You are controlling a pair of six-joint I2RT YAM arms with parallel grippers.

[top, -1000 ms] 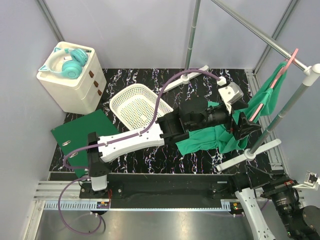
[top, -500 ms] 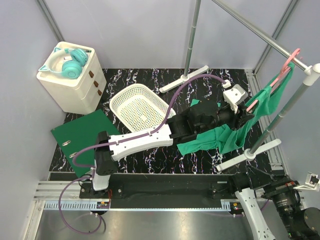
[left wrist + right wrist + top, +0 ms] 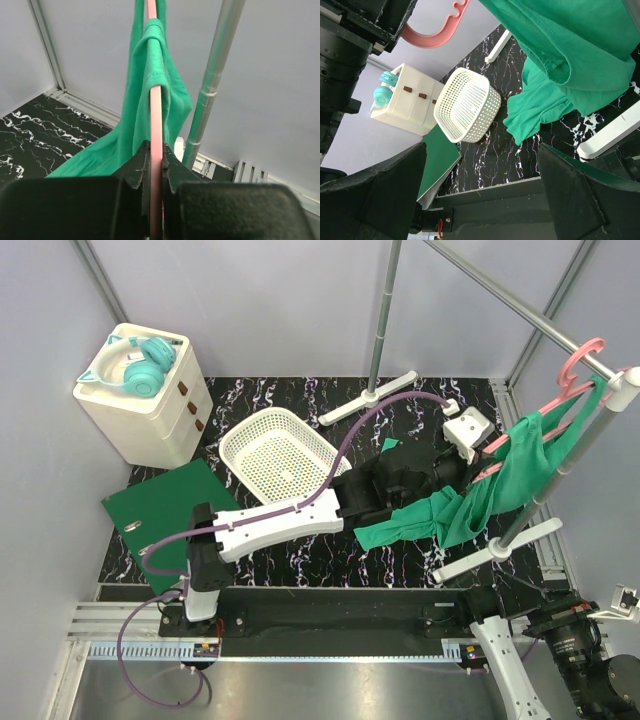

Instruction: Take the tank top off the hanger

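Observation:
The coral-pink hanger [image 3: 578, 368] hangs by its hook from the grey rail. The teal-green tank top [image 3: 520, 465] is draped over it, its lower part trailing onto the black marble table [image 3: 300, 550]. My left gripper [image 3: 478, 464] reaches across from the left and is shut on the hanger's thin bar. In the left wrist view the black fingers [image 3: 139, 162] pinch the pink hanger [image 3: 155, 115], and the tank top [image 3: 150, 65] hangs over the bar just beyond. My right gripper [image 3: 480, 195] stands wide open and holds nothing, low at the near right, looking across at the tank top [image 3: 570, 50] and the hanger's curved arm end.
A white basket [image 3: 280, 450] lies left of centre beside a dark-green folder [image 3: 170, 505]. A white drawer unit [image 3: 150, 400] carrying teal headphones [image 3: 135, 362] stands at the back left. The rack's grey rail [image 3: 510, 300], its uprights [image 3: 385, 310] and white feet [image 3: 495, 550] surround the garment.
My left gripper went from open to shut on the hanger's bar. It moved slightly left and back, and the hanger with the tank top swung to face the camera more.

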